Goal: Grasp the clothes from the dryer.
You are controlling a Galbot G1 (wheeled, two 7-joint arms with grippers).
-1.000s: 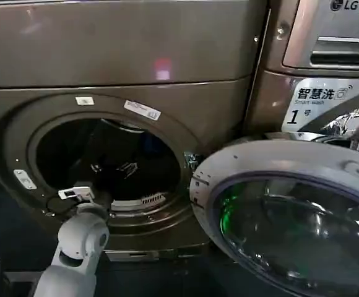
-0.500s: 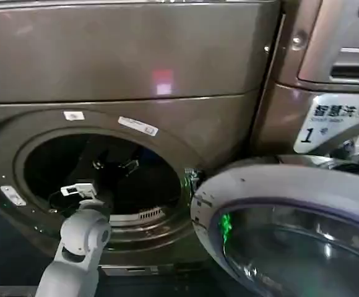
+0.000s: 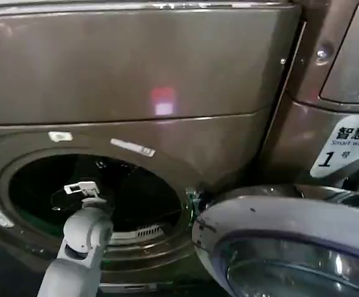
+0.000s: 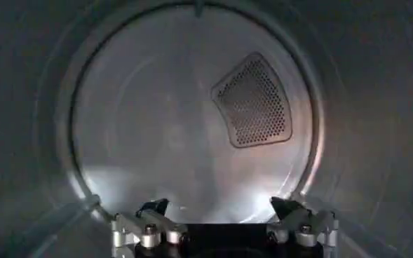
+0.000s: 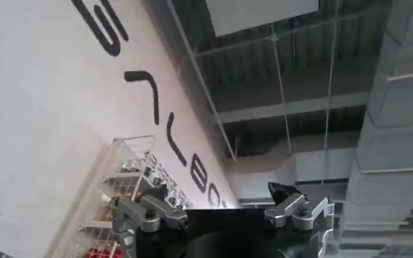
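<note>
One dryer (image 3: 136, 80), front-loading, bronze casing, its round door (image 3: 291, 247) swung open toward the right and cut off at the head view's lower right corner.

One left arm (image 3: 83, 238), white, reaching into the drum opening (image 3: 93, 195) at its lower edge. Left pincer (image 4: 224, 214): seen from the left wrist view inside the drum, fingers spread apart with nothing between them, aimed at the rear wall.

One drum interior (image 4: 157, 140), brushed metal, with a perforated vent panel (image 4: 254, 102) on the back wall. No clothes can be made out on the visible rear wall or side walls; if any are present they would lie on the drum floor below the pincer (that part is hidden by the pincer's own body).

One right pincer (image 5: 224, 210), idle, raised and pointing up at a ceiling and a lettered wall, fingers apart and empty.

Step in hand, as a judgement: the reach into the drum to find the garment. To do it well, the wrist should tilt downward so the drum floor comes into sight, the fingers should stay wide until fabric sits between them, and the arm should keep off the opening's rim.

Hard to make out: the drum's depths in the head view, which read as dark; a second machine (image 3: 346, 124) at the right is cropped.
</note>
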